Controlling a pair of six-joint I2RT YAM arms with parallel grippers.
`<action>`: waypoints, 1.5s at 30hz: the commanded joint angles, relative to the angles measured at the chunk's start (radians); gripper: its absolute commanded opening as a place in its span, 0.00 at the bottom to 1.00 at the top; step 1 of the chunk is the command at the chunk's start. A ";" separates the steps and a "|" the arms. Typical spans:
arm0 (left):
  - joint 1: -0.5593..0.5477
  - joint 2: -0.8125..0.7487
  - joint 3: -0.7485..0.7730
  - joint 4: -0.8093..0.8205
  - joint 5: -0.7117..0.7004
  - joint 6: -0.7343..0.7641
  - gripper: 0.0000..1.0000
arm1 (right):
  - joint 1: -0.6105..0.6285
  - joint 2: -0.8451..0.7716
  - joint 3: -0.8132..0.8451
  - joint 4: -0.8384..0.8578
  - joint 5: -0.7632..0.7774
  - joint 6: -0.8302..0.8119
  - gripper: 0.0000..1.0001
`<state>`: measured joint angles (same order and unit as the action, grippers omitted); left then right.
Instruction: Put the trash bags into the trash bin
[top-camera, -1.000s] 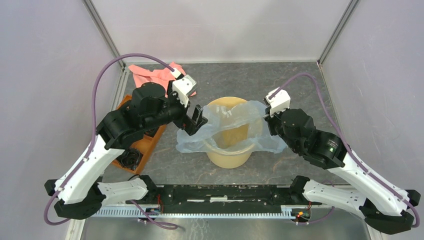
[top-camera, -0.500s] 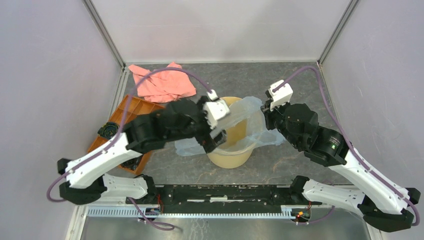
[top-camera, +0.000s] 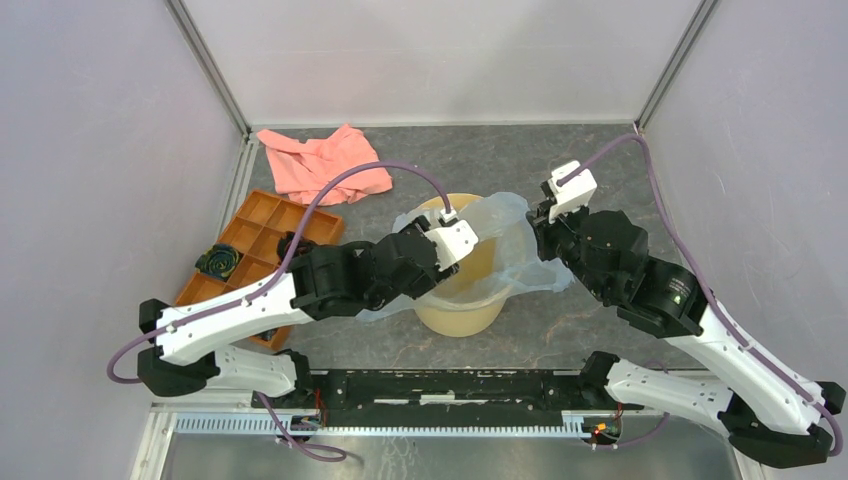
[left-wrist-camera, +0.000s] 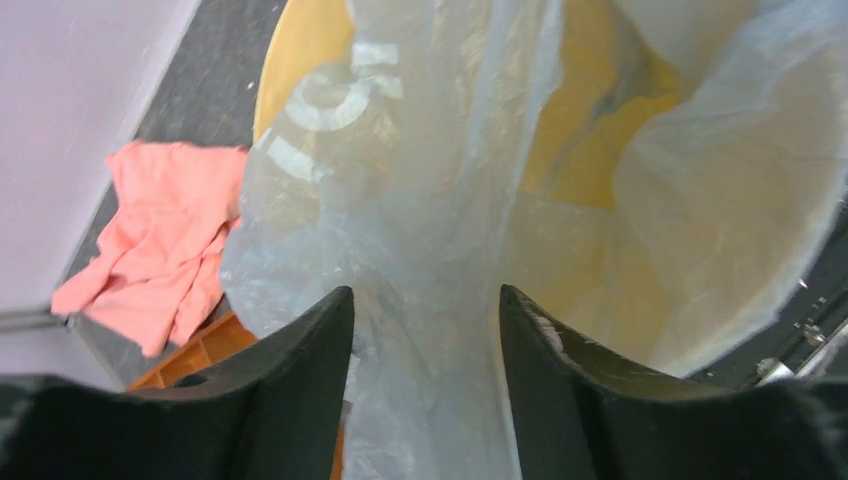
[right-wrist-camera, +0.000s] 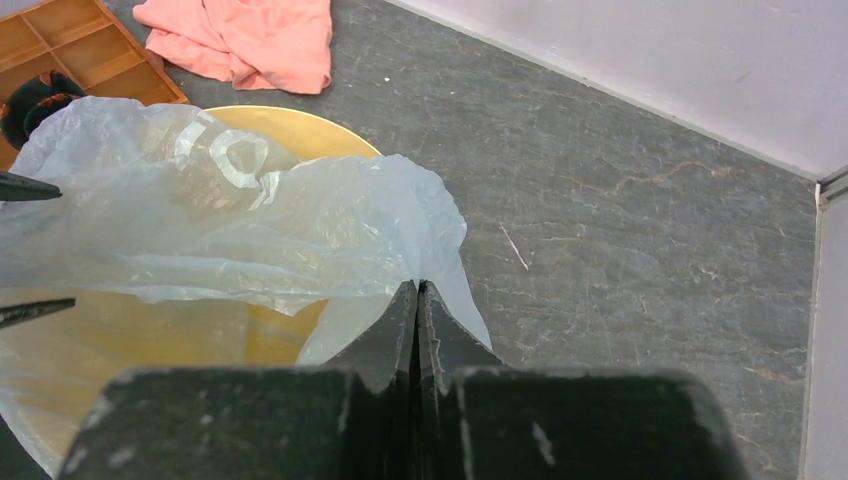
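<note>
The bag drapes over the bin, partly sunk inside, with one edge spilling over the bin's right rim. The right tool, just outside that rim, is pinched tight on the bag's edge. The left tool hangs over the bin's mouth, jaws apart, film bunched between them.

The left gripper has swung from beside the bucket's left wall to above its mouth; its fingers have drawn closer together, with film of the bag now between them; the tray left of the bucket, half hidden before, is uncovered. The right gripper has shifted slightly toward the bucket's far right side; the bag's left flap still hangs out past the bucket's left rim.
</note>
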<state>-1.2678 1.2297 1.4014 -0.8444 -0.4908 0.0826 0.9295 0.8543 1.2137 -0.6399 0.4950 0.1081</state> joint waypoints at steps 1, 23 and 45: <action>-0.003 -0.005 -0.004 -0.018 -0.190 -0.068 0.58 | 0.004 -0.002 0.003 0.037 0.021 0.002 0.03; 0.638 0.015 0.038 0.087 0.549 -0.239 0.11 | -0.323 0.200 0.039 0.068 -0.355 -0.058 0.01; 0.992 0.056 -0.442 0.587 1.075 -0.587 0.03 | -0.507 0.305 -0.153 0.246 -0.572 -0.057 0.01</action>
<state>-0.2825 1.3376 1.0504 -0.3740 0.5175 -0.4137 0.4290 1.1786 1.1175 -0.4572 -0.0319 0.0544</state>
